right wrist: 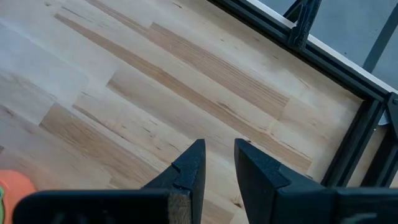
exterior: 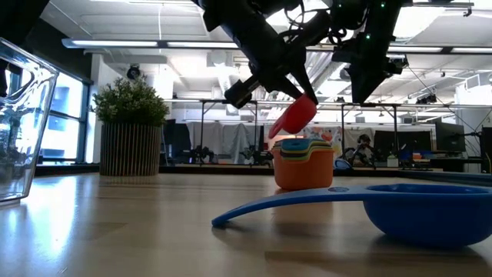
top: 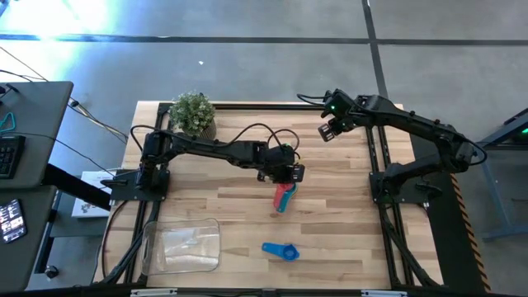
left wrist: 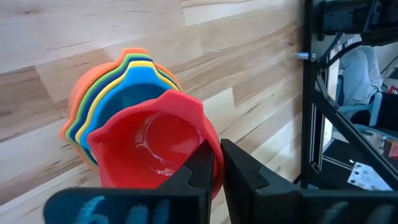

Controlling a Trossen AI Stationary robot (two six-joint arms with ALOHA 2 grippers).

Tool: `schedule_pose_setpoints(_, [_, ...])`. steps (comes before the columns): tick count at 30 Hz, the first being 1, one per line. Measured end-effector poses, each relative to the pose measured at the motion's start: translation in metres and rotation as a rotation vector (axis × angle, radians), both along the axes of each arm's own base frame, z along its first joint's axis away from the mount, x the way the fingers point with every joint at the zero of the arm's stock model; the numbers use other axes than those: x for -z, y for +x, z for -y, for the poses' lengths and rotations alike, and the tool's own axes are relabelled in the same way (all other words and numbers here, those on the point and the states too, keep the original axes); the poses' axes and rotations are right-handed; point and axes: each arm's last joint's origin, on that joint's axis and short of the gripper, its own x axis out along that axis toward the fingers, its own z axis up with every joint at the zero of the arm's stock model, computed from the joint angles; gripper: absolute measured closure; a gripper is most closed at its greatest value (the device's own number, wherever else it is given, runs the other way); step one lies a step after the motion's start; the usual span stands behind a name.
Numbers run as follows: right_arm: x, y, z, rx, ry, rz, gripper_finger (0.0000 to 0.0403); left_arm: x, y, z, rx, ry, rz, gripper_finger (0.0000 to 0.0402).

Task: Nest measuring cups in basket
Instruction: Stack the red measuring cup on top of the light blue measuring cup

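1. The left gripper [left wrist: 214, 165] is seen in the left wrist view with its jaws clamped on the rim of the red cup [left wrist: 152, 146], one finger inside the bowl and one outside.
2. The red cup is held tilted just above the nested stack [exterior: 304, 163]; in the low view it hangs clear of the table. Whether it touches the stack cannot be told.
3. In the left wrist view the stack is shown as orange, green, yellow and blue rims, one inside the other. In the low view the stack is seen standing upright on the table [top: 247, 206].
4. In the high view the left gripper is placed near the table's middle, and only the red and light blue of the cups are made out there.
5. A separate blue cup [top: 281, 250] is seen lying on the table near the front edge, well apart from the stack; in the low view it fills the foreground.
6. The basket [top: 183, 246] is shown at the front left of the table, apart from all cups.
7. The right gripper [right wrist: 217, 165] is held raised over the far right of the table, its jaws slightly apart with nothing between them.
8. A potted plant [top: 193, 114] stands at the far left edge.
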Motion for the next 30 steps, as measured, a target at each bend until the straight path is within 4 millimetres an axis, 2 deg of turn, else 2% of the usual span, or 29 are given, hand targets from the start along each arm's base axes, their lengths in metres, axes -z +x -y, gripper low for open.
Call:
schedule_pose_setpoints(10, [0.0000,0.0000,0.0000,-0.005,-0.001,-0.002,0.0324,0.0025,0.0010,0.0008,0.042,0.000,0.001,0.0384])
schedule_pose_setpoints(20, [0.0000,0.0000,0.0000,-0.007,-0.002,-0.003,0.0324,-0.0009,0.0046,0.0008,0.043,0.000,0.052,0.0348])
schedule_pose_setpoints(30, [0.0000,0.0000,0.0000,-0.007,-0.001,-0.003,0.0324,-0.0007,0.0046,0.0008,0.037,-0.016,0.049,0.0346])
